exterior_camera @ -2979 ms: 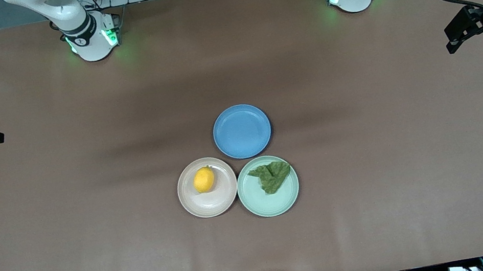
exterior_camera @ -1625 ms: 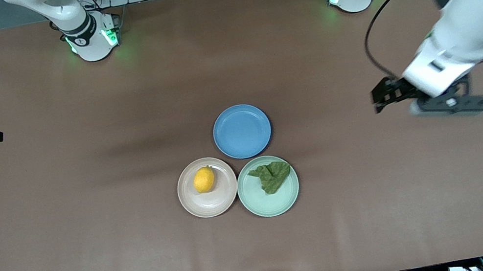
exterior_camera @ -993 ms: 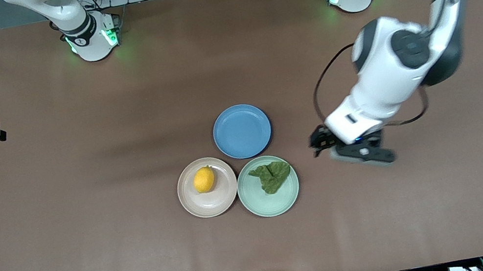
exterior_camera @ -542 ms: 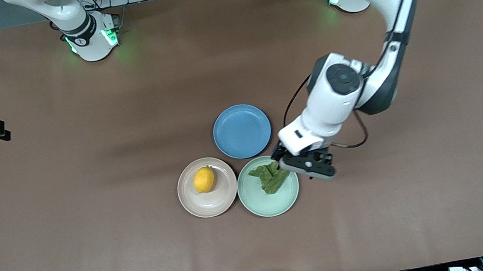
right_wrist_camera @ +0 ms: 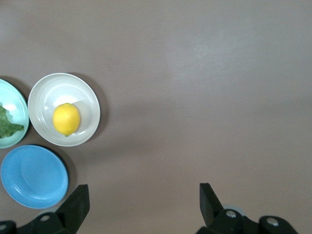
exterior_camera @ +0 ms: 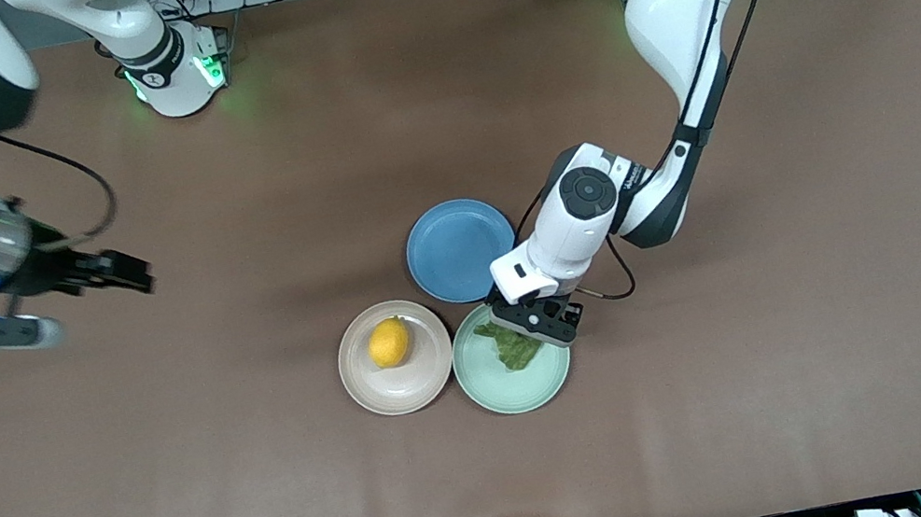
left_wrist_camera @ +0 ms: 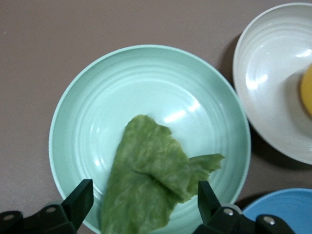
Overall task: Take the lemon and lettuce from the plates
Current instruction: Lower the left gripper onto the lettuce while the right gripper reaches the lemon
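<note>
Brown table [exterior_camera: 732, 400] under three plates [exterior_camera: 395, 357]

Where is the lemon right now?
The lemon lies on the pink-beige plate, beside the mint green plate toward the right arm's end, and nearer the front camera than the blue plate.

lemon [exterior_camera: 388, 342] on pink-beige plate [exterior_camera: 400, 390] | lettuce [left_wrist_camera: 146, 183] on mint plate [left_wrist_camera: 146, 87]

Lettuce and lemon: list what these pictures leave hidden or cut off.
- Lettuce: in the front view the left claw covers part of it; the left wrist view's edge cuts off its end.
- Lemon: the left wrist view shows only a sliver at the edge; its underside on the pink plate is hidden everywhere.
- Right claw: blurred in the front view.
</note>
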{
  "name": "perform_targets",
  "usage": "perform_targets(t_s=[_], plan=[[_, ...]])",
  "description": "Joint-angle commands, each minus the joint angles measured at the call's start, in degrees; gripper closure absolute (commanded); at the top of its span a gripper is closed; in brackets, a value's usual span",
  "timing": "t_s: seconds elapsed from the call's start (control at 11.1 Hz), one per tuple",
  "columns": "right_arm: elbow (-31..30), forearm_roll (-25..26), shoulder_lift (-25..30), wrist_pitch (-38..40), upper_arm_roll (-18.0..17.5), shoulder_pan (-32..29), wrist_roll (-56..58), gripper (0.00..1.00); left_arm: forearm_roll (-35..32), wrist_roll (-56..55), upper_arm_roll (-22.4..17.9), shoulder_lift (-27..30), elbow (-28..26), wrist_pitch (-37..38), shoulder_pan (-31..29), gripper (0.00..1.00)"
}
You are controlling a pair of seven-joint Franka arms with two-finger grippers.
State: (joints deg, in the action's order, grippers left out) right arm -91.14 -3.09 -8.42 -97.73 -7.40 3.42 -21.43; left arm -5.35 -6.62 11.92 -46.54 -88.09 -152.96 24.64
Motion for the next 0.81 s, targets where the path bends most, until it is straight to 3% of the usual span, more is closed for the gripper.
perform_targets(t_s=[0.0,0.09,0.18,0.45,0.72], plan=[[-1.8,-1.8,-2.4,-3.8,-2.9,0.2,-7.8,0.0,-1.2,1.0,-1.2,-1.1,1.3,-0.7,0.6,0.13],[-1.8,-1.8,-4.1,-5.5,-3.0,1.5,-11.1,0.0,-1.2,1.0,-1.2,-2.0,1.5,-2.0,0.6,0.14],[-1.9,-1.8,-5.7,-7.7,-3.1,2.6,-14.5,0.0,-1.1,0.5,-1.2,-2.7,1.8,-2.7,0.6,0.23],[-1.9,-1.8,-10.5,-13.1,-3.7,5.7,-20.4,0.0,-1.2,0.5,-2.0,-4.3,3.4,-2.9,0.8,0.24],[-1.8,-1.8,-16.3,-20.9,-3.7,9.4,-28.1,0.0,-1.2,0.6,-3.7,-4.9,3.5,-3.0,2.4,0.44]])
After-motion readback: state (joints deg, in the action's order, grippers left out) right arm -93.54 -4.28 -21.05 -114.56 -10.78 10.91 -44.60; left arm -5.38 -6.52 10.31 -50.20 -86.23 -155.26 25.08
